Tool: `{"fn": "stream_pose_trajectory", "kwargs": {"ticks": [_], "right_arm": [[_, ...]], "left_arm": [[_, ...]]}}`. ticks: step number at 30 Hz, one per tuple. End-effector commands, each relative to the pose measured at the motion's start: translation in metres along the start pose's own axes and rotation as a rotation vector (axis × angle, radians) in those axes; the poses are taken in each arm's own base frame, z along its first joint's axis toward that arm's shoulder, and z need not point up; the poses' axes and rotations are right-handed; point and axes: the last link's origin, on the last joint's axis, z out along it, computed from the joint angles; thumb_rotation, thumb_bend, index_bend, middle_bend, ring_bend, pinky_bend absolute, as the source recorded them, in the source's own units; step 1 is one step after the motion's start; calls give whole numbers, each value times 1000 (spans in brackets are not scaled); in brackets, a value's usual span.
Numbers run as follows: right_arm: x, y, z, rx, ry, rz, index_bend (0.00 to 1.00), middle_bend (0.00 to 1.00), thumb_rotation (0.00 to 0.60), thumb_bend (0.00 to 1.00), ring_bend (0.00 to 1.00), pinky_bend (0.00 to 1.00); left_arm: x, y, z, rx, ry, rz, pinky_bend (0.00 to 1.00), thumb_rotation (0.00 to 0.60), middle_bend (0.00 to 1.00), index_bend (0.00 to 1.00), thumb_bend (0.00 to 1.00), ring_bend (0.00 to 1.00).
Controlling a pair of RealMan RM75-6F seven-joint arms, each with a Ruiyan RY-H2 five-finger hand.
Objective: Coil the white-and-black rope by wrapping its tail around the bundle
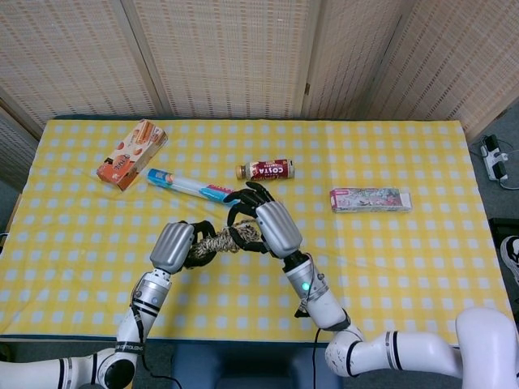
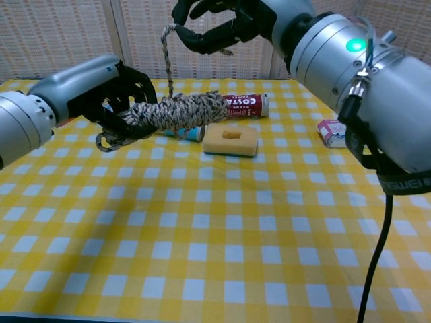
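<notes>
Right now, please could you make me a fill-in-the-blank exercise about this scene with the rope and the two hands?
1. The left hand grips the white-and-black rope bundle at its ____ end.
2. The right hand holds the rope's thin tail ____ the bundle.
3. The yellow rectangular sponge lies on the ____ tablecloth.

Missing words: left; above; checked
</notes>
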Motion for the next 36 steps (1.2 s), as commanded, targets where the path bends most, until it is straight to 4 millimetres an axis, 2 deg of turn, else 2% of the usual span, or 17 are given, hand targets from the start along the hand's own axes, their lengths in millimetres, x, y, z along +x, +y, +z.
{"fn": "stream_pose_trajectory", "kwargs": {"ticks": [1,15,17,21,25,28,31,36], "right_arm": [[-6,2,-9,22,1,-47,666,306,600,642,225,106],[-17,18,-33,54,-35,-123,664,286,600,642,206,103],[-16,21,-37,57,-43,-143,636,269,600,641,191,92],[-17,29,-46,55,-82,-183,475,218,600,641,144,56],[-13,37,-56,45,-110,-234,203,126,600,642,81,6],[-7,40,-62,45,-109,-270,35,34,600,620,39,0],[-2,41,-68,41,-109,-284,0,0,600,575,1,0],[17,45,-78,23,-66,-312,0,0,600,574,0,0]], "left_arm": [[3,-1,3,38,28,-35,535,600,795,785,754,681],[26,-16,12,121,77,-252,561,600,803,785,754,687],[30,-17,12,123,88,-264,560,600,803,785,754,687],[37,-20,12,126,110,-284,560,600,803,785,754,684],[41,-22,12,124,129,-288,558,600,803,785,754,682],[43,-23,11,124,138,-281,558,600,803,786,754,680],[44,-24,11,125,141,-278,556,600,803,785,754,678],[47,-27,10,120,162,-244,554,600,803,785,754,676]]}}
